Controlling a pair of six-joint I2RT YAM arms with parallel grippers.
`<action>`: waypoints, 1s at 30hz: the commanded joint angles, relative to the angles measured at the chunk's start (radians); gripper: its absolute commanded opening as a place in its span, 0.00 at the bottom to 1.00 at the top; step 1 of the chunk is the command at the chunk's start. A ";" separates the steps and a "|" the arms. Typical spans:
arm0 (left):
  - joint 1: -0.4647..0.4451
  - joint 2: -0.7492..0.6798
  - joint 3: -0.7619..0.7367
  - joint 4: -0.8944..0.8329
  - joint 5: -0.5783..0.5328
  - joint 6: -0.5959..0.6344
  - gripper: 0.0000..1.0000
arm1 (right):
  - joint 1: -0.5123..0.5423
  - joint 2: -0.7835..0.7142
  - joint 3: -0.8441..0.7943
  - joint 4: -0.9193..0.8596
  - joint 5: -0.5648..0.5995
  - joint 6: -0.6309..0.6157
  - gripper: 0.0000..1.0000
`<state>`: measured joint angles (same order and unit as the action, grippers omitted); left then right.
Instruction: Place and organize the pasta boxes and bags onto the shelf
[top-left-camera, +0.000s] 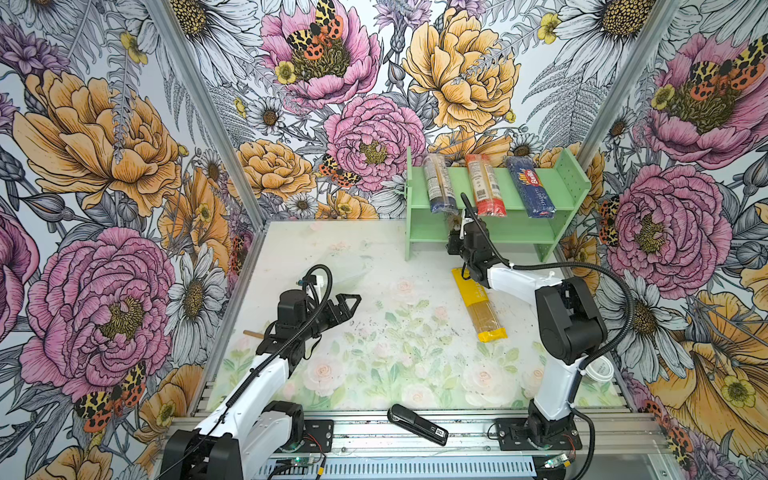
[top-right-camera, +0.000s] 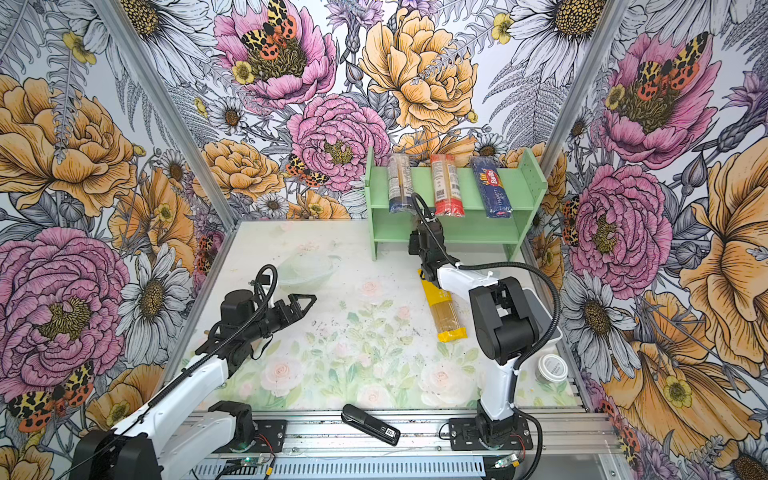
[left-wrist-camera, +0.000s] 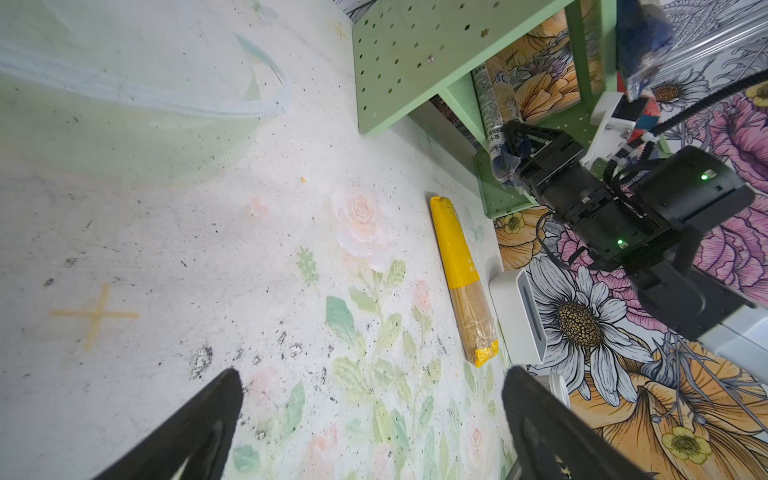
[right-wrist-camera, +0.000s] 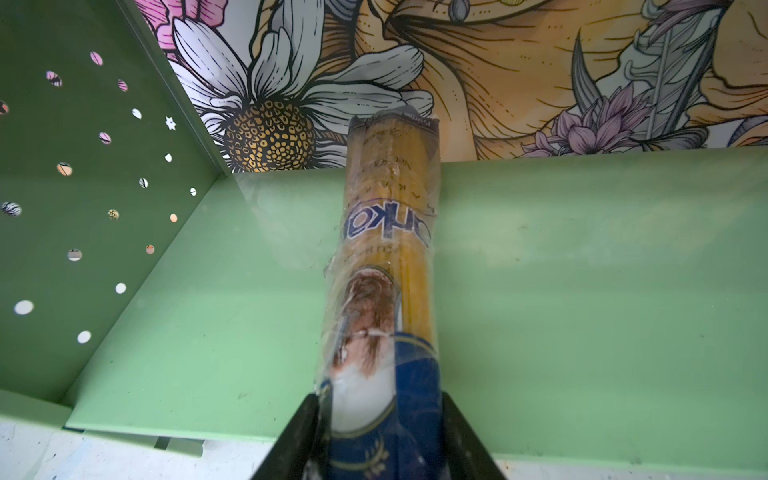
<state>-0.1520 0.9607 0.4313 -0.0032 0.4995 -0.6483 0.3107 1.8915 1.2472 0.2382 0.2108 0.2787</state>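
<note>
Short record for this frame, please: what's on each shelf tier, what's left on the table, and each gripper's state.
upper tier: clear/dark-blue pack, red-ended pack, Barilla pack, side by side on the shelf
lower tier: blue-gold pack, lying lengthwise
table: yellow pack, flat, not yet shelved
right gripper: closed on blue-gold pack's near end
left gripper: open, empty, above table

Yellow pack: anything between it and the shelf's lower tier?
Yes: the right arm hangs over the yellow pack's shelf-side end, and the right claw grips the blue-gold pack lying on the shelf's lower tier, left part in both top views.
</note>
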 joint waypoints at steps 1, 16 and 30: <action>0.009 -0.019 -0.015 -0.003 0.020 0.010 0.99 | -0.007 0.008 0.017 0.053 0.023 0.002 0.45; 0.012 -0.029 -0.022 -0.006 0.021 0.009 0.99 | -0.007 -0.008 -0.001 0.036 0.018 -0.010 0.53; 0.011 -0.027 -0.023 -0.002 0.019 0.009 0.99 | -0.007 -0.070 -0.025 -0.010 -0.001 -0.034 0.63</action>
<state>-0.1516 0.9478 0.4171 -0.0074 0.4995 -0.6483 0.3099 1.8736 1.2366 0.2321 0.2111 0.2584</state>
